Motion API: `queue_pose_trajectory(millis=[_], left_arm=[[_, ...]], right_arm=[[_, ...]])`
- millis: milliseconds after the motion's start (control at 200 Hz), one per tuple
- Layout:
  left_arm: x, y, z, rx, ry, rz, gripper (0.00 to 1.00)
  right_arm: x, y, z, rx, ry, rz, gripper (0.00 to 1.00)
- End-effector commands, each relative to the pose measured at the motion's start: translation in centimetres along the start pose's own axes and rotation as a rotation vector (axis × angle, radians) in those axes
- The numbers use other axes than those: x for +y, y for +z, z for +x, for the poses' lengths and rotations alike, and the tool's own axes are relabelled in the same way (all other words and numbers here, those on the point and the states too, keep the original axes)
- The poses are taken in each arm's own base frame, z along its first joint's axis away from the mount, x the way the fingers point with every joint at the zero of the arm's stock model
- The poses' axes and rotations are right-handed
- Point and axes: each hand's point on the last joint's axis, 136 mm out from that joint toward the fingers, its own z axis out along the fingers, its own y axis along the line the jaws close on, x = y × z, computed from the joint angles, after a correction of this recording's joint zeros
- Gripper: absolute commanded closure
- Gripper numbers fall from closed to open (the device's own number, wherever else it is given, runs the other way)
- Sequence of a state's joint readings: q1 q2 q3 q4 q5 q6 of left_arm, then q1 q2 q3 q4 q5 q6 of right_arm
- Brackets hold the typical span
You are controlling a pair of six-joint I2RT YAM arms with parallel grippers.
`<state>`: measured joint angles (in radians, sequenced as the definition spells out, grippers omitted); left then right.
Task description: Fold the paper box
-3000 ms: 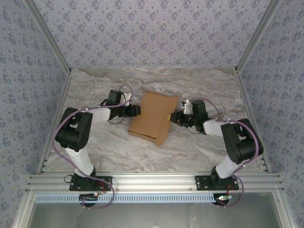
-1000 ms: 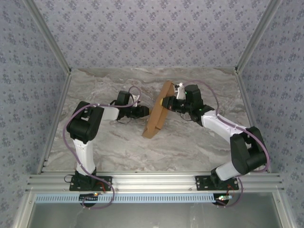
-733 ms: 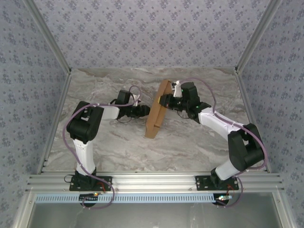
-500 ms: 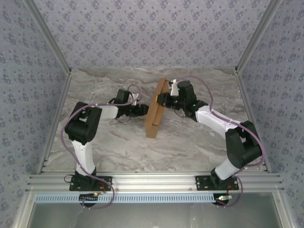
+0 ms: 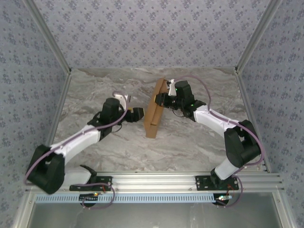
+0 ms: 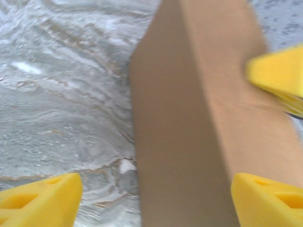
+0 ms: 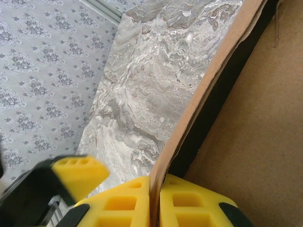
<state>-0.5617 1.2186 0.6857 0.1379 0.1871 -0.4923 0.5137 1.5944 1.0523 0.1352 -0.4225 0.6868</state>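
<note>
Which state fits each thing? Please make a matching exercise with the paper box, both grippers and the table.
Things:
1. paper box
2. left gripper
3. right gripper
4. table

States:
A. grey marbled surface
B. shut on the box's edge
C. open wide
D. brown, tipped up on its edge

Pairs: 1-D, 2-C, 3-B, 4-A

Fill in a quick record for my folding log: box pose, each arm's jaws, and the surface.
box: paper box, brown cardboard, standing on edge
right jaws: shut on a wall edge of the paper box, one finger each side
left jaws: open, close by the box's left face; contact unclear
surface: marble-patterned table
</note>
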Motion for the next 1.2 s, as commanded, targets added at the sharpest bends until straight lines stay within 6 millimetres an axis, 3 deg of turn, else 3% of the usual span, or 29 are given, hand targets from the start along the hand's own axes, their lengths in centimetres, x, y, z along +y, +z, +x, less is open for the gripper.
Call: queue_pose_trajectory(millis=[0,110,330,500,894,1194], left_arm=[[-1.4,-1.7,0.3,-0.066,0.027,-0.031,0.11],[-3.7,-2.2,1.6,-0.042,0.108,-0.034,0.07],[-5.0,-1.1,2.5,-0.002,0.247,-0.133,0.04],[-7.0,-0.2,2.9,0.011,0.262,-0.072,0.04],[-7.3,2.2,3.6,0.063,0.313,-0.088,0.05],[-6.6,3.4,4.3,0.087,0.369,-0.122,0.2]], right_arm=[[-5.4,1.3,4.7,0.138,0.043,0.173,0.88],[-5.3,1.2,4.7,0.136,0.041,0.172,0.88],[-5.2,1.2,4.5,0.133,0.038,0.168,0.88],[-5.4,1.1,4.5,0.132,0.038,0.172,0.88],[-5.5,1.3,4.6,0.134,0.042,0.17,0.88],[-5.5,1.1,4.5,0.13,0.045,0.167,0.88]])
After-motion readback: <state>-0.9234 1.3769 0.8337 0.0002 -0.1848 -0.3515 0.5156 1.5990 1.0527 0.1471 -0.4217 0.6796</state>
